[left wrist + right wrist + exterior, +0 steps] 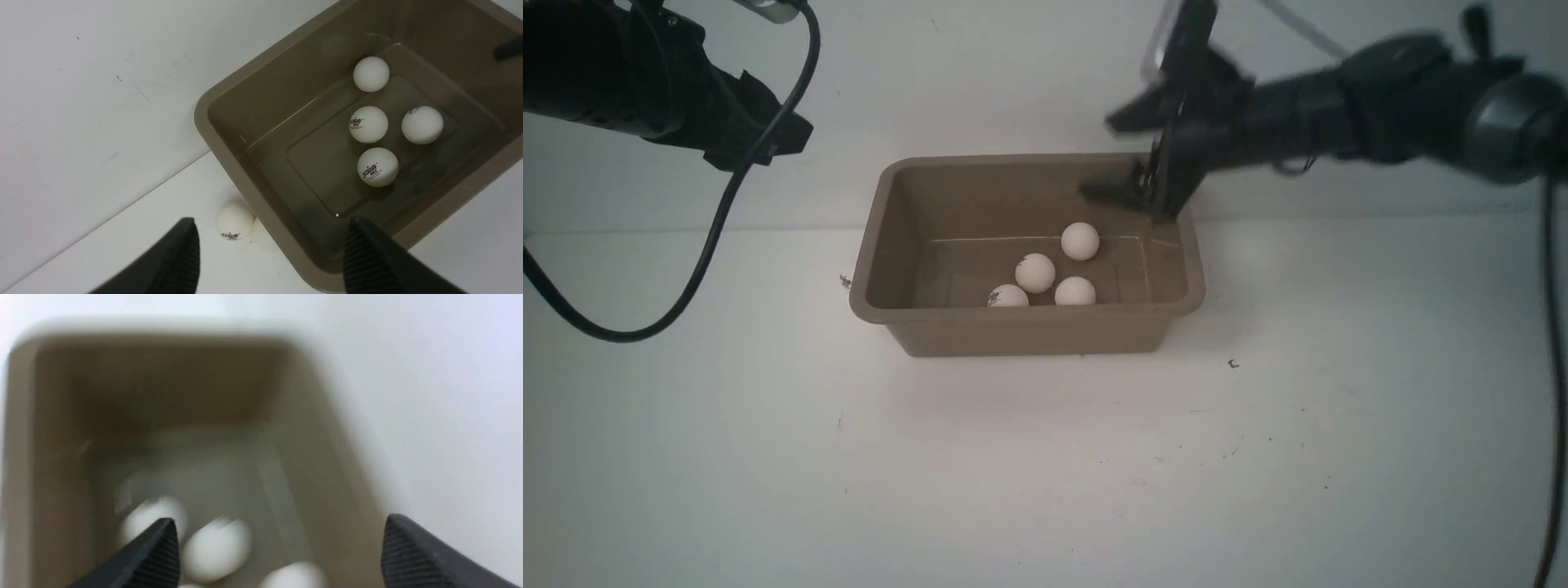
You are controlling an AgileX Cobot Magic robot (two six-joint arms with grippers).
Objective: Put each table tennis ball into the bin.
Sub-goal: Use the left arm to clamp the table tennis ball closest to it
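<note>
The taupe bin (pixel 1029 314) stands mid-table, and several white table tennis balls (pixel 1035 272) lie on its floor. My right gripper (pixel 1121 159) hangs over the bin's back right corner, open with nothing between its fingers. The right wrist view is blurred but shows the balls (pixel 214 549) below the spread jaws of that gripper (pixel 278 543). My left gripper (pixel 271 245) hovers high at the left, open and empty. Under it a logo-printed ball (pixel 235 220) rests on the table against the bin's outer wall (pixel 245 179). A second ball (pixel 261 237) is half hidden under the rim.
The left arm's black cable (pixel 711 245) loops down over the table's left side. A white wall runs close behind the bin. The white table (pixel 1045 474) in front carries only small dark specks (pixel 1232 363).
</note>
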